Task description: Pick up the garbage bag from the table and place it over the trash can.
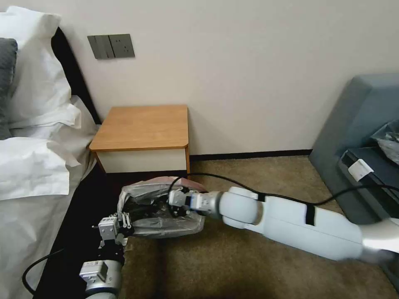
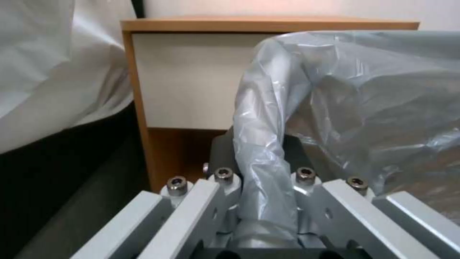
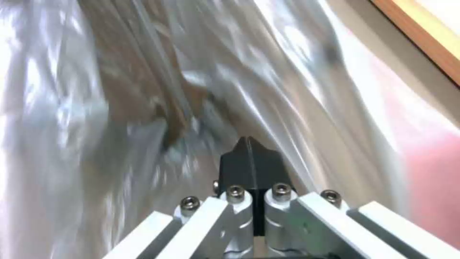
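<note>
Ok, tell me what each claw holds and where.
Left claw pinches a bunched edge of the garbage bag; right claw is shut inside it, grip unclear.

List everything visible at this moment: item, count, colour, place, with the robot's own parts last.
garbage bag: one, translucent silvery-grey with pinkish edge, in the air before the table, held between both grippers
table: one, orange-brown top, white drawer front, against the wall beside the bed
bed: one, white linen, robot's left
wall sockets: grey panel above the table
sofa: one, grey-blue, robot's right
carpet: tan floor
left gripper: shut on a bag fold
right gripper: fingers together, against the bag
</note>
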Available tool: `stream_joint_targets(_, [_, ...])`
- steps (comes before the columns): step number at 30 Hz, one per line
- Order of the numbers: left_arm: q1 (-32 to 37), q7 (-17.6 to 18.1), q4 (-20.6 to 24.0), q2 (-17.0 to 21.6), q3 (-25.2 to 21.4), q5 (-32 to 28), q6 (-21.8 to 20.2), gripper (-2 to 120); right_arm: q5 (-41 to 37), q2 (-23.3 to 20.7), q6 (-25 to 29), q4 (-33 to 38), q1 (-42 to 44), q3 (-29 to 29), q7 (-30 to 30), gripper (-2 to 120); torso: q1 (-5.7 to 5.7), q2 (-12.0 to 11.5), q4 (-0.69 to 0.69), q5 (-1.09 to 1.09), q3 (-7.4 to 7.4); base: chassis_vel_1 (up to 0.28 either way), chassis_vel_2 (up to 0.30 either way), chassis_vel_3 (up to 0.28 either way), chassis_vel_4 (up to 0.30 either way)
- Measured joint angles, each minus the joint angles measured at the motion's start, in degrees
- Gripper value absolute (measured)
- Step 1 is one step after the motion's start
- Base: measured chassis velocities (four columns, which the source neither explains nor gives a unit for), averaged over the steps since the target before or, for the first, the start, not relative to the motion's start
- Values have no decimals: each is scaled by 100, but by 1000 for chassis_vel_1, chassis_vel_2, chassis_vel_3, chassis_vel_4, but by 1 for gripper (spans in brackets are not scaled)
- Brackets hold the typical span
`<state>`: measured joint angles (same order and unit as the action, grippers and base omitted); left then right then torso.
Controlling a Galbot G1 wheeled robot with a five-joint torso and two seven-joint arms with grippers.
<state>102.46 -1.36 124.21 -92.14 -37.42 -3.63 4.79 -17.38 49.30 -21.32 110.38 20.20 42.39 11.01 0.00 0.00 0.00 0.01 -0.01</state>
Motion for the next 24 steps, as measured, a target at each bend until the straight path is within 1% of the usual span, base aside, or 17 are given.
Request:
stream_joint_targets(2, [8,8,-41,0,2,14,2,7,21,-287,68,142,291,-244,48,0,0,0,-2,1,0,0,0,0,0])
stream_joint_targets(3, [8,8,-41,0,2,14,2,7,21,-287,68,142,291,-244,48,0,0,0,-2,1,0,0,0,0,0])
stream_joint_targets(5, [-17,11,-127,0,15,23,2,7,54,-470,165,192,573,-546,112,0,0,0,-1,0,0,0,0,0,0])
stream_joint_targets(6, [-17,11,-127,0,15,23,2,7,54,-470,165,192,573,-546,112,0,0,0,-1,0,0,0,0,0,0])
stream_joint_targets(8, [-26,12,-225,0,35,43,1,7,63,-643,283,249,959,-997,186,0,0,0,-1,1,0,0,0,0,0])
stream_joint_targets(9, [-31,12,-254,0,41,51,2,7,62,-689,322,263,1066,-1159,197,0,0,0,-1,0,0,0,0,0,0])
stream_joint_targets(10, [-31,12,-254,0,41,51,2,7,62,-689,322,263,1066,-1159,197,0,0,0,-1,0,0,0,0,0,0])
stream_joint_targets(13, [-41,11,-301,0,48,56,1,7,38,-757,463,276,1360,-1606,222,0,0,0,0,0,0,0,0,0,0])
stream_joint_targets(14, [-41,11,-301,0,48,56,1,7,38,-757,463,276,1360,-1606,222,0,0,0,0,0,0,0,0,0,0])
stream_joint_targets(16, [-36,0,-300,0,62,-14,-23,7,36,-757,523,272,1557,-1855,222,0,0,0,0,0,0,0,0,0,0])
stream_joint_targets(18, [-18,-37,-255,0,96,-262,-156,7,50,-742,602,253,1830,-2128,218,0,0,0,1,-1,0,0,0,0,0])
stream_joint_targets(19, [-18,-37,-255,0,96,-262,-156,7,50,-742,602,253,1830,-2128,218,0,0,0,1,-1,0,0,0,0,0])
stream_joint_targets(21, [6,-56,-113,0,140,-773,-446,7,77,-708,750,213,2253,-2434,161,0,0,0,0,-1,1,0,0,0,0])
stream_joint_targets(22, [27,-73,-7,7,164,-1157,-669,7,81,-657,841,200,2507,-2628,85,0,0,0,0,0,0,0,0,0,0])
stream_joint_targets(23, [27,-73,-7,7,164,-1157,-669,7,81,-657,841,200,2507,-2628,85,0,0,0,0,0,0,0,0,0,0])
stream_joint_targets(24, [41,-85,94,25,177,-1496,-890,7,81,-562,916,197,2790,-2899,5,0,0,0,0,-1,0,0,0,0,0])
